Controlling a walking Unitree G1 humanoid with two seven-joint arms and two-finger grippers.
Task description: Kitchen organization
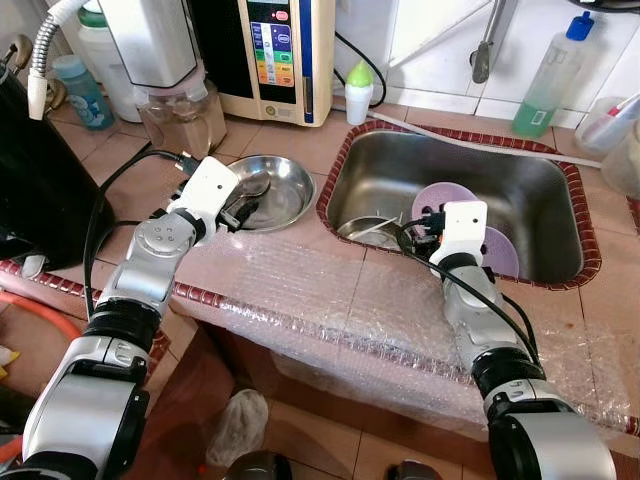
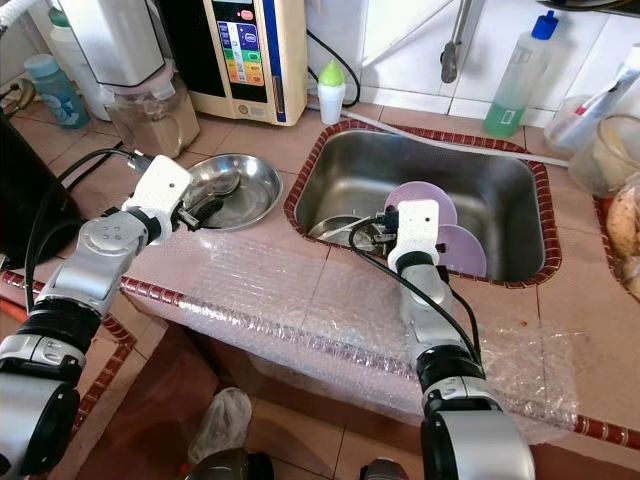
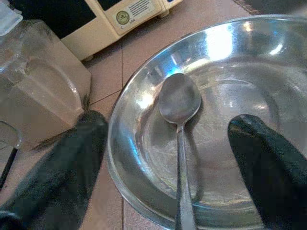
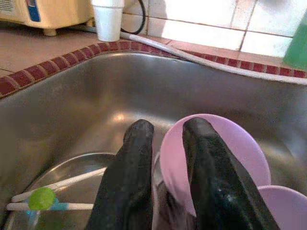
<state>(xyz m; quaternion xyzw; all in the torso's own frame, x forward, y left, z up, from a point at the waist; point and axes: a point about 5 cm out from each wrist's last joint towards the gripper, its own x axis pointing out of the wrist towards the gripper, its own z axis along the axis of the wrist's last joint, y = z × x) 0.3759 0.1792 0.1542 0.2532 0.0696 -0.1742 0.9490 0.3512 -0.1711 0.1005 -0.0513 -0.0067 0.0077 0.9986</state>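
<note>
Evidently sorting dishes, the right hand [image 4: 163,158] holds its fingers apart at the rim of a purple plate [image 4: 225,153] low in the sink [image 1: 540,170], frame centre. At left the left hand [image 3: 168,158], fingers wide and empty, straddles the spoon [image 3: 180,103] in the steel bowl [image 3: 230,52], seemingly ready to pick it up.

A shiny round steel dish [image 3: 230,96] holds a dull grey metal spoon [image 3: 180,103]. The brushed stainless steel sink [image 1: 500,180] holds smooth matt lilac plastic plates [image 4: 216,153]. Crinkled clear bubble wrap [image 1: 330,300] covers matt terracotta counter tiles [image 1: 300,145].
</note>
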